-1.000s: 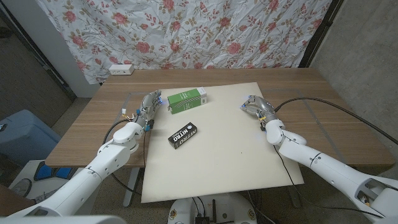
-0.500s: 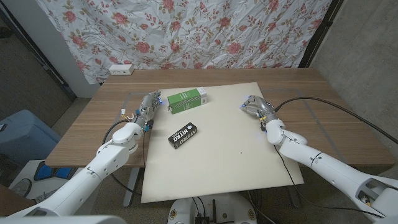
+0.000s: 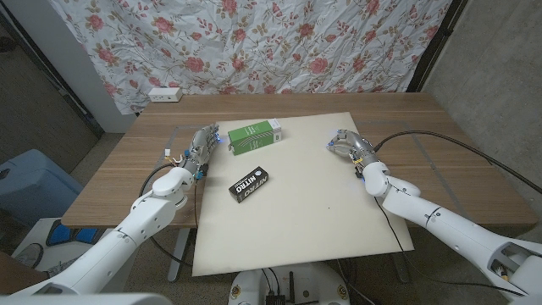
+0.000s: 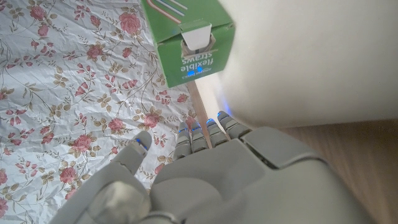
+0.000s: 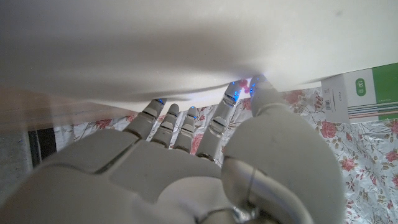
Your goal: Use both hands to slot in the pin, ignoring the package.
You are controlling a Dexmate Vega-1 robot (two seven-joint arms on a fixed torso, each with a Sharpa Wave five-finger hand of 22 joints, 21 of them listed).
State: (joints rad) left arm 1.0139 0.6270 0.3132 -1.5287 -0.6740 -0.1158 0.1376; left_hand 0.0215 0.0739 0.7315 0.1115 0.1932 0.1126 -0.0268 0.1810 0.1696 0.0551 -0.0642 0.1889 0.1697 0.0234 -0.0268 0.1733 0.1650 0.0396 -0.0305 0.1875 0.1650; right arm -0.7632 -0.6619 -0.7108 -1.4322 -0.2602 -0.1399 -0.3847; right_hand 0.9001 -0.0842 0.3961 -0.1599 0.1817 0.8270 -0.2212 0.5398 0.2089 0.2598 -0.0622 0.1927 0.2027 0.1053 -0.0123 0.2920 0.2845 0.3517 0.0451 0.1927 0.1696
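left hand [image 3: 200, 147]: at the white mat's [image 3: 296, 220] left edge, nothing held, fingers straight and close together; looks parked, waiting.
green box [image 3: 255, 135]: on mat's far part, beside left hand.
black package [image 3: 251, 185]: mid-mat, the distractor.
pin: in right hand's fingertips.
right hand [image 3: 349, 146]: mat's right edge, fingers loosely curled, pin held.

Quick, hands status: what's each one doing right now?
Left hand: holds nothing, fingers extended, near the green straw box.
Right hand: holds the pin, fingers curled loosely over the white board.
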